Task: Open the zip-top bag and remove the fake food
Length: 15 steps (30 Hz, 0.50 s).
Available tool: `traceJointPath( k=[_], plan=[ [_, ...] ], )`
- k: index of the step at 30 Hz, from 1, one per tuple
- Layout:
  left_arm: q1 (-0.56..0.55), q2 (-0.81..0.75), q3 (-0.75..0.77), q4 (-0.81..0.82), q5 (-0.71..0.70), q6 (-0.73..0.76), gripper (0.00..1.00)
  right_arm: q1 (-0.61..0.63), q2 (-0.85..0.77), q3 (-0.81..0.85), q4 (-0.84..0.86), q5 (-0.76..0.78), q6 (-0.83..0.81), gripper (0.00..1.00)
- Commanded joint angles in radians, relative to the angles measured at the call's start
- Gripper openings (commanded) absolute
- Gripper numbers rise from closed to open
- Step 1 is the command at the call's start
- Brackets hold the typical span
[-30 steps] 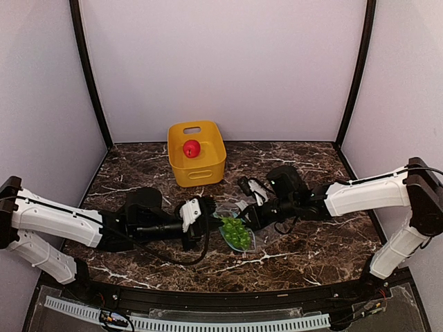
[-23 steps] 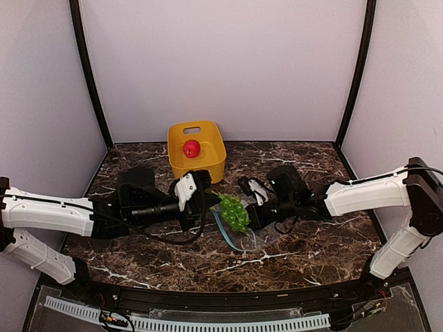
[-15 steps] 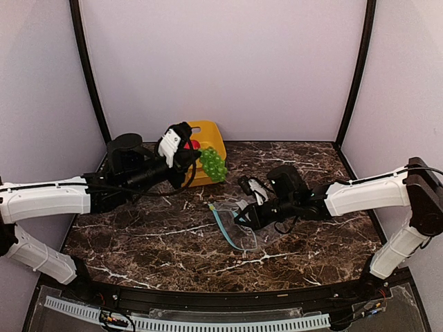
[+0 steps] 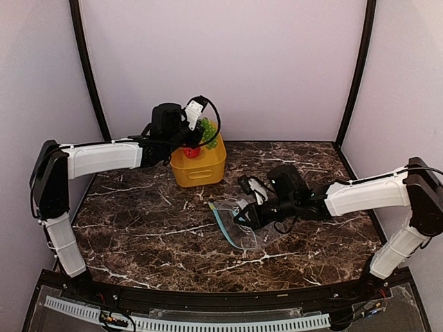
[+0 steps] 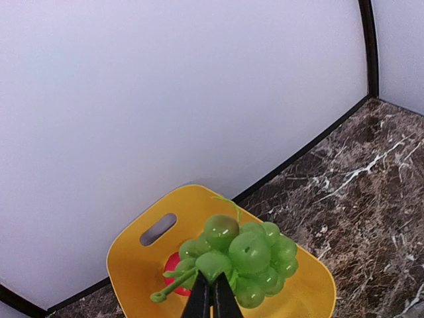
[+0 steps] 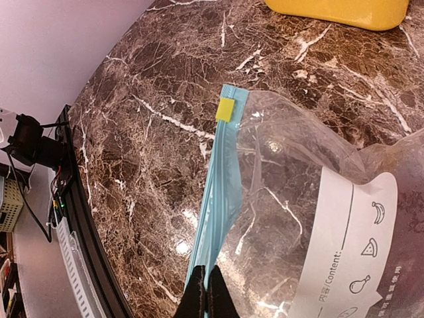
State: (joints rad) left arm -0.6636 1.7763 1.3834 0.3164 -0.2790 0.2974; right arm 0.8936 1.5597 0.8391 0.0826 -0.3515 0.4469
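The bag [image 4: 240, 227] lies near the middle of the bench [image 4: 138, 221], its mouth gaping toward the left side, and no food shows through the clear plastic. The right gripper [image 6: 207, 295], closed tight, pinches the blue zip strip [image 6: 222, 192] at the raised lip, apparently to steady the bag and hold the mouth apart while pieces come out. The white label [image 6: 344, 245] faces up beside it. Well apart, at the back of the bench, the left gripper [image 5: 213, 299] is clamped shut on the stem end of the green grapes [image 5: 246, 255]. It hangs the bunch over the yellow bin [image 5: 132, 265], a position that looks chosen for a drop. The red fruit [image 5: 173, 279] sits in the bin beneath the bunch.
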Motion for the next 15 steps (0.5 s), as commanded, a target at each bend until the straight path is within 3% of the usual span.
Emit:
traceJointPath(
  k=[1, 10, 12, 14, 15],
  plan=[
    [0.023, 0.124, 0.132, -0.085, -0.051, 0.038, 0.01, -0.006, -0.031, -0.009, 0.022, -0.002, -0.004, 0.00],
    [0.056, 0.273, 0.221, -0.136, -0.017, 0.007, 0.01, -0.007, -0.041, -0.004, 0.017, -0.001, -0.011, 0.00],
    [0.063, 0.286, 0.222, -0.136, -0.018, -0.014, 0.05, -0.007, -0.041, 0.000, 0.015, -0.004, -0.011, 0.00],
    [0.065, 0.286, 0.218, -0.131, -0.008, -0.015, 0.17, -0.007, -0.042, 0.000, 0.017, -0.005, -0.011, 0.00],
    [0.065, 0.283, 0.217, -0.133, 0.009, -0.016, 0.27, -0.007, -0.043, 0.001, 0.018, -0.006, -0.010, 0.00]
  ],
)
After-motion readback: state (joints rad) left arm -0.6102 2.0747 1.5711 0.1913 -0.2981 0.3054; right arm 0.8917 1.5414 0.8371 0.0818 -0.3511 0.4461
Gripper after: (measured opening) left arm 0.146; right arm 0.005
